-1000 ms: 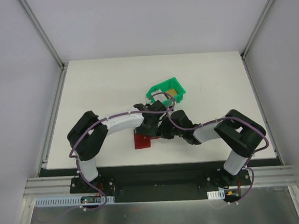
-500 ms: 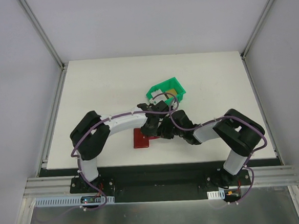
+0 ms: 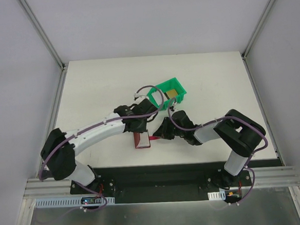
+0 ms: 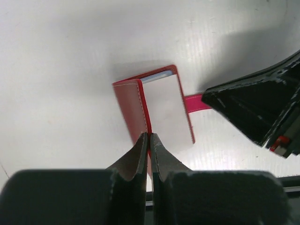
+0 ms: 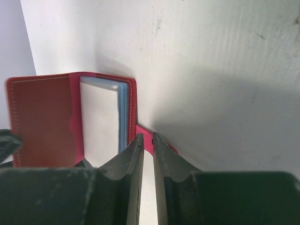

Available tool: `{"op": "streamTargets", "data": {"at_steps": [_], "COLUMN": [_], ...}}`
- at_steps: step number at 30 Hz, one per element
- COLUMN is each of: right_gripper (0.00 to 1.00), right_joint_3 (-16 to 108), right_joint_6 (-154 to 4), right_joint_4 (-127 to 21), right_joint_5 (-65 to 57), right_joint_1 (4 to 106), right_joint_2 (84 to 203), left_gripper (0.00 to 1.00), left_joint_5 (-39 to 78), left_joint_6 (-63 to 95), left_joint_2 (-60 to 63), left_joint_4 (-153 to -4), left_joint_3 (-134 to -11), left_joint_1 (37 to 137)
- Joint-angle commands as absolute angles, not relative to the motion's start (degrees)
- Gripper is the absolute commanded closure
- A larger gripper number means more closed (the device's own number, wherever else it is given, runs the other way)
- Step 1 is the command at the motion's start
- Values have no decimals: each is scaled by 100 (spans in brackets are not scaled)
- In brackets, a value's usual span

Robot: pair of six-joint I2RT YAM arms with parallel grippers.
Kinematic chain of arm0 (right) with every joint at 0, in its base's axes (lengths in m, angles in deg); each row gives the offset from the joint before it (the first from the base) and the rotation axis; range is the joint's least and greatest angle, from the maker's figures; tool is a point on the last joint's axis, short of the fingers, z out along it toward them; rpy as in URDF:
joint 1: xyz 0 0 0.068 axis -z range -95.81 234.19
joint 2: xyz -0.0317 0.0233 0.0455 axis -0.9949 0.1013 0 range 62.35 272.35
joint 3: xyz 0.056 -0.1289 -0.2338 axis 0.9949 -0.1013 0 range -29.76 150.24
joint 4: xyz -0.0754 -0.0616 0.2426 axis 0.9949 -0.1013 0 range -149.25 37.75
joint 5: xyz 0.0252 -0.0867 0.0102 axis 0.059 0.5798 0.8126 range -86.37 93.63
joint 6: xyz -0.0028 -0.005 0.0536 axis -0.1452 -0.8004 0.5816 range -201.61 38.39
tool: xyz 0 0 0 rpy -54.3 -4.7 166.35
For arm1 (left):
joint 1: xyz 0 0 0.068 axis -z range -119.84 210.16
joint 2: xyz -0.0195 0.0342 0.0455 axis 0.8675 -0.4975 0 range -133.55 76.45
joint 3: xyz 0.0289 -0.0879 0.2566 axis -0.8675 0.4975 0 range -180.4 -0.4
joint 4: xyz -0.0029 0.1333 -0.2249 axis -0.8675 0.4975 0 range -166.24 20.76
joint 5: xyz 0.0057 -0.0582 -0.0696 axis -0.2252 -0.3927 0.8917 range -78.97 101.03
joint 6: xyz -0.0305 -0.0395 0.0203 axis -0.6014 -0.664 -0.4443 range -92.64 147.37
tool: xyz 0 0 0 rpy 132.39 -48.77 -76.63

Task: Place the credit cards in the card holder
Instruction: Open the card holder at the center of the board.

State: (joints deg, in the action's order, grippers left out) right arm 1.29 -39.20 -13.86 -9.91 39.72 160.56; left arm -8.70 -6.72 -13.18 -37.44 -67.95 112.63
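The card holder lies open near the table's front edge, dark red with pale blue-grey pockets. My left gripper is shut on the edge of its red cover flap, coming in from the left. My right gripper is shut on the red snap tab at the holder's right side. A whitish-grey face shows inside the holder; I cannot tell whether it is a card or a pocket. One golden-yellow credit card lies in the green bin.
The green plastic bin stands tilted just behind the two grippers. A purple cable from my left wrist loops up beside the bin. The table's front edge runs close below the holder.
My left gripper has closed on the cover flap and lifted it, with the left arm stretching out low to the left. The right gripper has stayed on the tab.
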Motion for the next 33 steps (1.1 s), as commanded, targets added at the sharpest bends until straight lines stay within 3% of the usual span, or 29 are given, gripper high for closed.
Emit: {"op": "streamTargets", "data": {"at_steps": [1,14,26,33], "right_gripper": [83,80,65,65], "right_joint_3": [4,188,531,453], "right_joint_6": [-4302,-4382,-4602,-4531], "right_joint_4": [-2263,-1876,-2219,-2219], "right_joint_5": [-726,-1324,-1790,-1685], "right_joint_1": [3989,3910,3901,3901], "right_joint_2": [16114,15903,15235,15157], "left_gripper": [100,100,100,100], "left_joint_5": [-1340,-892,-804,-743], "left_joint_6": [-1183,-2335,-2010,-1939], "left_joint_2": [-487,754,499,244], "left_joint_4": [-3563,-5145,-6077,-6271], "left_joint_3": [-6019,-3372,-3265,-3283], "left_joint_1": [10913,10437,10323,10288]}}
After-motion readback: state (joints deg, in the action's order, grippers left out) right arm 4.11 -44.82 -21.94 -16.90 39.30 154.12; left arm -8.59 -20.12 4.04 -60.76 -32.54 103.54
